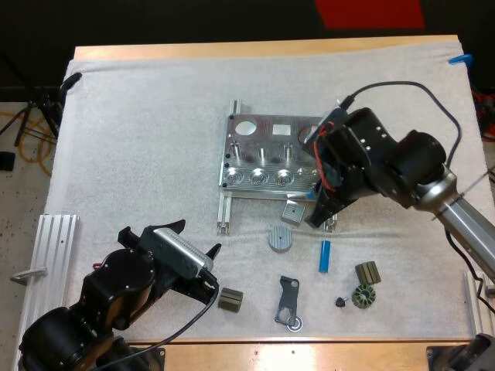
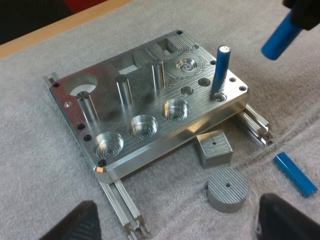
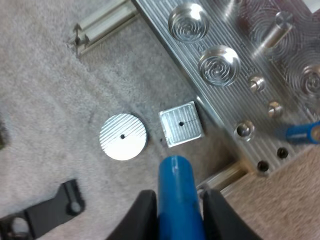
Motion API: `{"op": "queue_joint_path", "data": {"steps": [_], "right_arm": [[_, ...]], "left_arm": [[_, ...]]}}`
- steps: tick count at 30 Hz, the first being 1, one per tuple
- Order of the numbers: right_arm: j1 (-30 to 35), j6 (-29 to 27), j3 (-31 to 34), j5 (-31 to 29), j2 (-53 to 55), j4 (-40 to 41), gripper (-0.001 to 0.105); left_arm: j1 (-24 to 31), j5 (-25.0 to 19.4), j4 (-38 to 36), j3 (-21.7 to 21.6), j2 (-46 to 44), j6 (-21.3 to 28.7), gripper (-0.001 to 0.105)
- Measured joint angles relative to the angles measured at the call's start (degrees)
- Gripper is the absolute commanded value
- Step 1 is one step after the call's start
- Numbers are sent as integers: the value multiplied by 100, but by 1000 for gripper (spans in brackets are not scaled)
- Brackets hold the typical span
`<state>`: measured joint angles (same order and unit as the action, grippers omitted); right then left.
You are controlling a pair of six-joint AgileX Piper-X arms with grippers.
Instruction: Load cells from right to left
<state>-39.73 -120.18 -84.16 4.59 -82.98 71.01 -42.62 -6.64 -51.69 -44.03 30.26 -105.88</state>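
Observation:
The metal fixture [image 1: 255, 166] lies mid-mat. One blue cell [image 2: 220, 70] stands upright in a hole at its right front corner; the right wrist view has this cell [image 3: 302, 132] beside small empty holes of the fixture [image 3: 240, 50]. My right gripper [image 1: 319, 219] hovers off that corner, shut on a second blue cell [image 3: 176, 195], also seen in the left wrist view as a tilted cell [image 2: 279, 37] above the mat. A third blue cell [image 1: 325, 256] lies loose on the mat. My left gripper [image 1: 197, 255] is open, well short of the fixture [image 2: 145, 100].
A round metal disc [image 1: 280, 238] and a square metal block [image 1: 291, 212] lie just in front of the fixture. A black bracket [image 1: 288, 301], a stator [image 1: 362, 296] and small dark blocks [image 1: 230, 299] lie nearer the front edge. An aluminium rail [image 1: 54, 247] lies far left.

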Motion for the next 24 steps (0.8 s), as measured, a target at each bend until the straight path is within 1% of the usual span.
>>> {"op": "queue_joint_path", "data": {"steps": [6,10,17,20,24], "right_arm": [[0,-520,-249,-533,-379,39,13],[0,-780,-531,-603,-751,120,13],[16,-957,-1248,-630,-1519,236,13],[59,-1026,-1482,-799,-1804,393,13],[225,-1080,-1544,-986,-2047,563,13]], "left_arm": [[0,0,0,0,0,0,64],[0,99,0,0,0,0,64],[0,130,0,0,0,0,64],[0,130,0,0,0,0,64],[0,130,0,0,0,0,64]]}}
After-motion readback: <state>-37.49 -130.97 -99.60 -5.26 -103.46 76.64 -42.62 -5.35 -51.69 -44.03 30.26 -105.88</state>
